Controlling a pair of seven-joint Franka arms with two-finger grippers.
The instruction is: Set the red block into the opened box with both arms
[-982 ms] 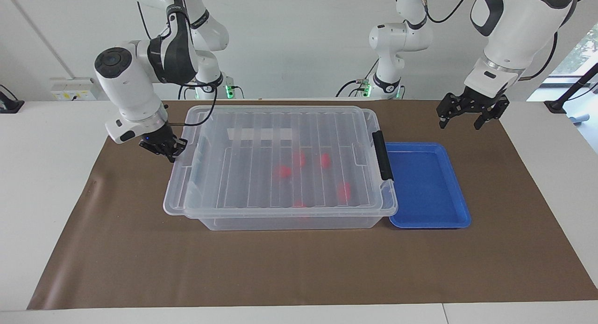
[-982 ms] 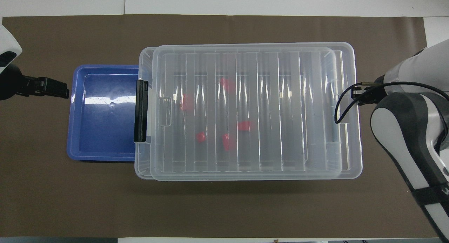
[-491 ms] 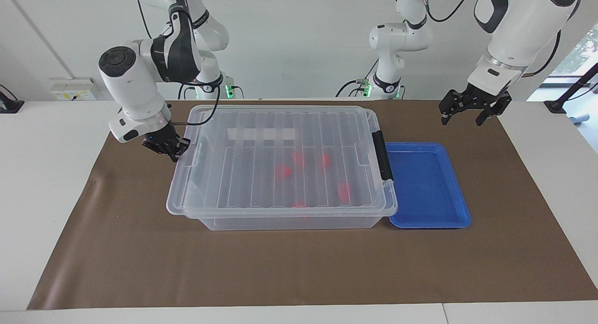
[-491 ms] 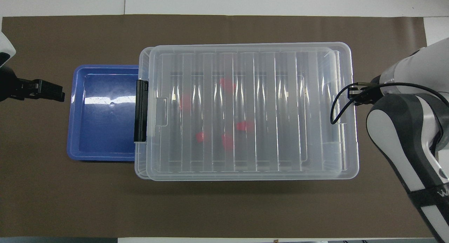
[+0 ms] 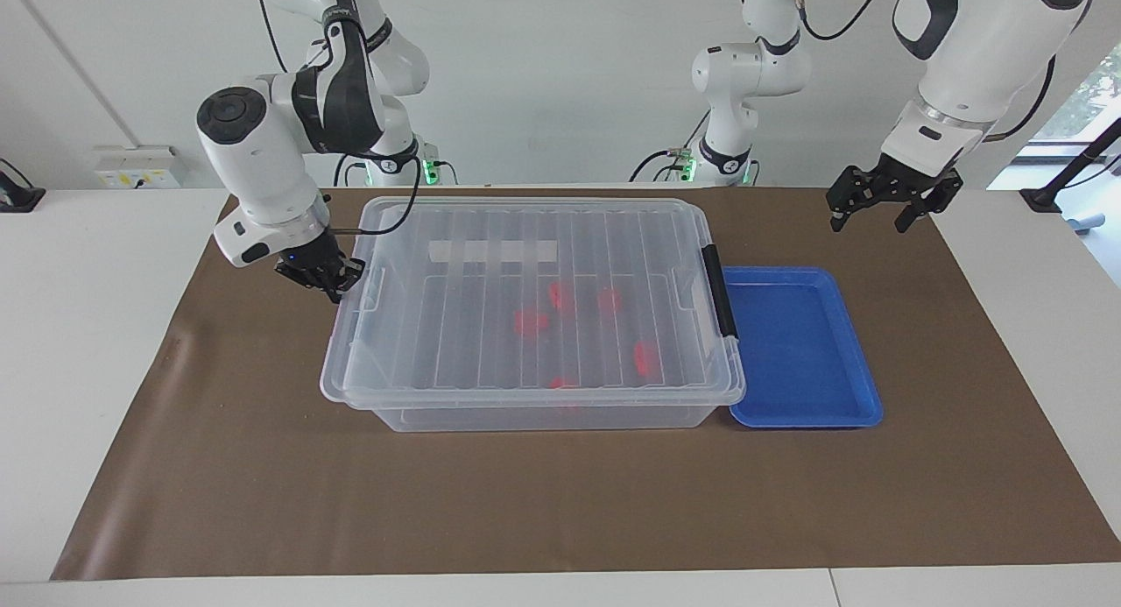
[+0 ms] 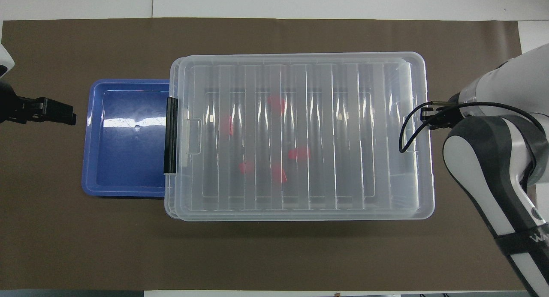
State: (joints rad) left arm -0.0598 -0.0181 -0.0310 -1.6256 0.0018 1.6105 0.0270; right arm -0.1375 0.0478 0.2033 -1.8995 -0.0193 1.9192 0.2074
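The clear box (image 5: 525, 416) stands mid-mat with its ribbed lid (image 5: 490, 327) lying flat on top, a little off toward the end opposite the black latch (image 5: 722, 292). Through the lid I see several red blocks (image 5: 530, 321) on the box floor (image 6: 299, 153). My right gripper (image 5: 326, 278) is shut, its tips against the lid's end rim at the right arm's end. My left gripper (image 5: 867, 224) hangs open and empty in the air over the mat, beside the blue tray's outer end.
A shallow blue tray (image 5: 801, 344) with nothing in it lies against the box's latch end. A brown mat (image 5: 263, 484) covers the table under everything. The right arm's cable (image 6: 405, 134) loops over the lid's end.
The lid has slid toward the latch end with my right gripper following against its rim. My left gripper has drawn up and back a little from the tray.
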